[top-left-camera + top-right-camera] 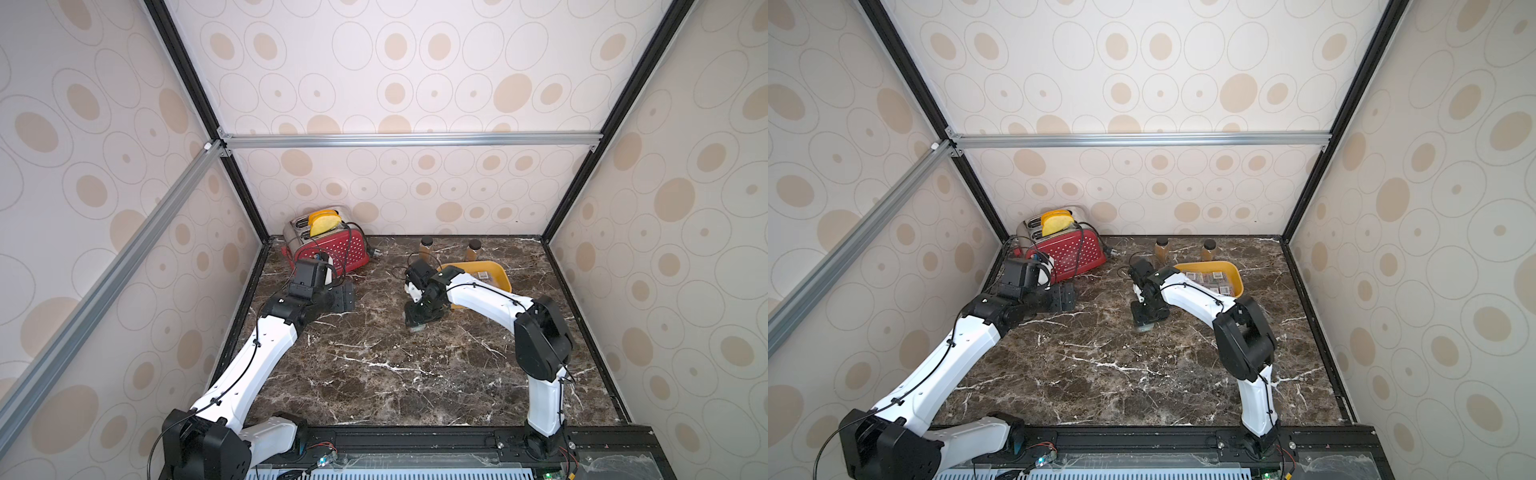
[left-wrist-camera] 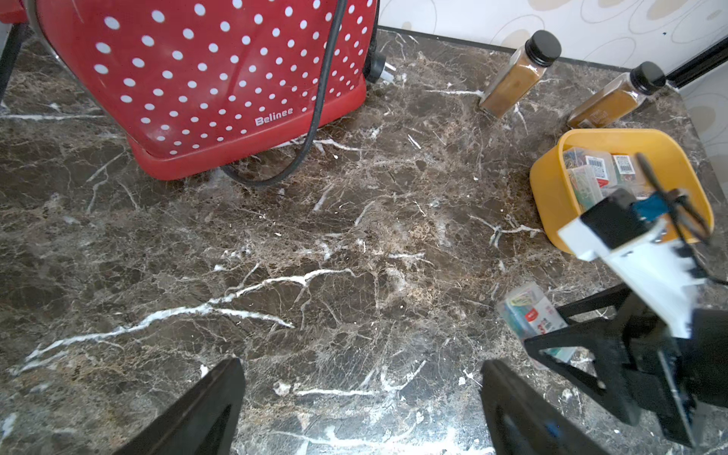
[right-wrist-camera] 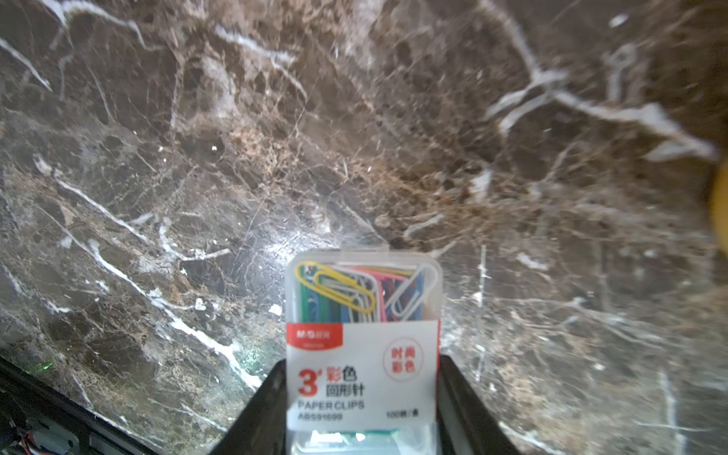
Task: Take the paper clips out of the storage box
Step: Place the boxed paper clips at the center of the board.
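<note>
My right gripper is shut on one clear case of paper clips with a white-and-red label. It holds the case pointing down, close over the marble just left of the storage box. The held case also shows in the left wrist view and below the gripper in a top view. The yellow storage box still holds several clip cases. My left gripper is open and empty, high over bare marble in front of the toaster, well left of the box.
A red dotted toaster with yellow slices stands at the back left, its black cord trailing onto the marble. Two brown black-capped bottles stand behind the box. Patterned walls enclose the table on three sides.
</note>
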`<state>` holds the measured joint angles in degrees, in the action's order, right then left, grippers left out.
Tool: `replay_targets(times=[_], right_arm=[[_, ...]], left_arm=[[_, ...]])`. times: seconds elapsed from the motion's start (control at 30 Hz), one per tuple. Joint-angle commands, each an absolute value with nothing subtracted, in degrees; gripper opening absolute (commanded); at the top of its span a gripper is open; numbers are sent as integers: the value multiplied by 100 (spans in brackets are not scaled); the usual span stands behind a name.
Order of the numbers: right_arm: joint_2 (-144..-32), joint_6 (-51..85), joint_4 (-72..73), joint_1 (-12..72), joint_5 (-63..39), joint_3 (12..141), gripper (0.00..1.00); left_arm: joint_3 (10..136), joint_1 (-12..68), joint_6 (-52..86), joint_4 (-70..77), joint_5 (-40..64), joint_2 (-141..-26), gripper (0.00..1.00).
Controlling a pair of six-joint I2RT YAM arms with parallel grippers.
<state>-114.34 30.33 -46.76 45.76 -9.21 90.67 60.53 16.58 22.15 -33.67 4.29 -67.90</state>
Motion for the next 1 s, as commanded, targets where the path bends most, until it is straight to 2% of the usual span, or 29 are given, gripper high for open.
replay_targets(times=[0.0,0.53,0.57,0.63,0.7,0.97], right_arm=[[-11571,3322,-4498,4640,-1107,9062,0],[-11962,3787,-4722,4799,-597,9215,0],[-11984,3796,-4711,4807,-648,9211,2],[-12034,3810,-4745,4811,-702,9235,15],[-12061,3815,-4764,4811,-721,9255,24],[-12061,3763,-4764,4808,-808,9271,42]], left_arm=[[5995,1701,2320,-3536,481,-6681,96],[5891,1734,2390,-3503,501,-6612,96],[5876,1733,2392,-3485,506,-6603,96],[5854,1734,2410,-3464,504,-6601,96],[5854,1734,2415,-3464,518,-6623,96],[5793,1743,2452,-3430,532,-6653,96]])
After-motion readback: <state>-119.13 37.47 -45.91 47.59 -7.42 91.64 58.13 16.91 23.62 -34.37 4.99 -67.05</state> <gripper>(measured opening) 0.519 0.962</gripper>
